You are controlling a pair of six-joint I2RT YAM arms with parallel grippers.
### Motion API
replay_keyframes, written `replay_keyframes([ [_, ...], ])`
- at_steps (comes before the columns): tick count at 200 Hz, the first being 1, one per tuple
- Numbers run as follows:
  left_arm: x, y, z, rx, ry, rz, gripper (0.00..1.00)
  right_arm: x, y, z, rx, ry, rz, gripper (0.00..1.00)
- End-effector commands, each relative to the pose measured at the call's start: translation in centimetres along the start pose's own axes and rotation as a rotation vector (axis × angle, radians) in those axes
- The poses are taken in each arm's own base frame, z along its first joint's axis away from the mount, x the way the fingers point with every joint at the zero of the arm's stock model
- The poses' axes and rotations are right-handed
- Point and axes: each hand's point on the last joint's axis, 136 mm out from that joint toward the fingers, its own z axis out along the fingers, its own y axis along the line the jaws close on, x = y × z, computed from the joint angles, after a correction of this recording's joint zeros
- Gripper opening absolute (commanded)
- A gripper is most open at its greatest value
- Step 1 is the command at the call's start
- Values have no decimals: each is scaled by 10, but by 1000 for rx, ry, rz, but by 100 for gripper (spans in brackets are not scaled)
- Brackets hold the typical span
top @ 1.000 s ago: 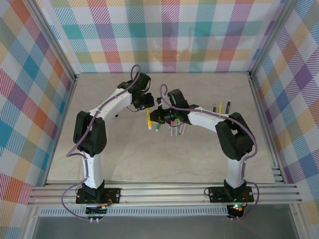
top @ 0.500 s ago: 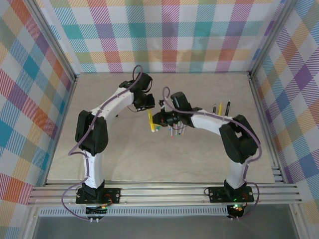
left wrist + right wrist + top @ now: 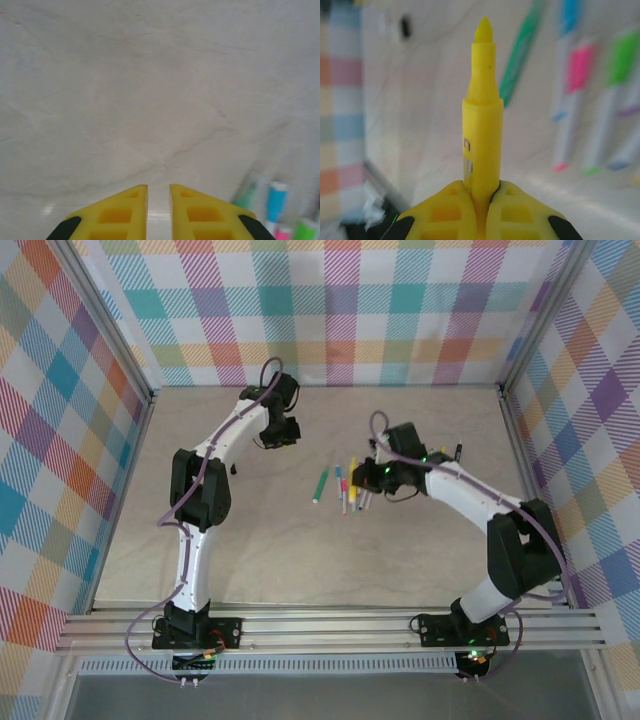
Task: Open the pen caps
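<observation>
My left pincer (image 3: 281, 432) hangs over the far tabletop (image 3: 240, 530). Its fingers (image 3: 122, 212) are a slit apart, and I cannot tell whether they grip anything. To its right the pens (image 3: 343, 490) lie together mid-tabletop, some wearing coloured pen caps (image 3: 580, 67). Just right of them, my right pincer (image 3: 376, 476) is clamped on a yellow pen (image 3: 482, 135) with its tip bare.

I count two arms (image 3: 215, 455) and two of my own tools: one left end effector (image 3: 158, 189), one right end effector (image 3: 480, 192). One yellow pen (image 3: 482, 130) has a bare tip. On the bench (image 3: 250, 540) lie one green pen (image 3: 321, 484) and a cluster of slim pens (image 3: 348, 492), at least four, overlapping too much for an exact count. My right wrist view gives four pen caps (image 3: 580, 65): one blue, one pink, one green, one black
</observation>
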Motion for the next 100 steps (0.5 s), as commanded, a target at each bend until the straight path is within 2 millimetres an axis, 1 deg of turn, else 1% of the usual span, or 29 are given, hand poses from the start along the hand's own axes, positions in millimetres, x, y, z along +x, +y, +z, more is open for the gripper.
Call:
replay_keyframes([
  [1, 9, 62, 16, -188, 62, 18, 0, -25, -80, -13, 327, -25, 20, 0],
  [17, 11, 84, 26, -240, 80, 5, 0, -43, -113, -17, 455, -24, 27, 0],
  [35, 14, 101, 36, -287, 87, 3, 0, -57, -143, -17, 560, -2, 35, 0],
  [48, 15, 109, 43, -328, 86, 9, 0, -65, -156, -17, 600, 5, 46, 0],
  [60, 16, 113, 49, -338, 98, 4, 0, -72, -166, -15, 631, 9, 46, 0],
  [77, 20, 114, 59, -338, 117, -13, 0, -78, -179, -15, 682, 23, 45, 0],
  [93, 21, 114, 64, -339, 126, -20, 0, -81, -191, -17, 741, 41, 38, 0],
  [100, 21, 114, 64, -339, 126, -24, 2, -82, -195, -19, 767, 51, 38, 0],
])
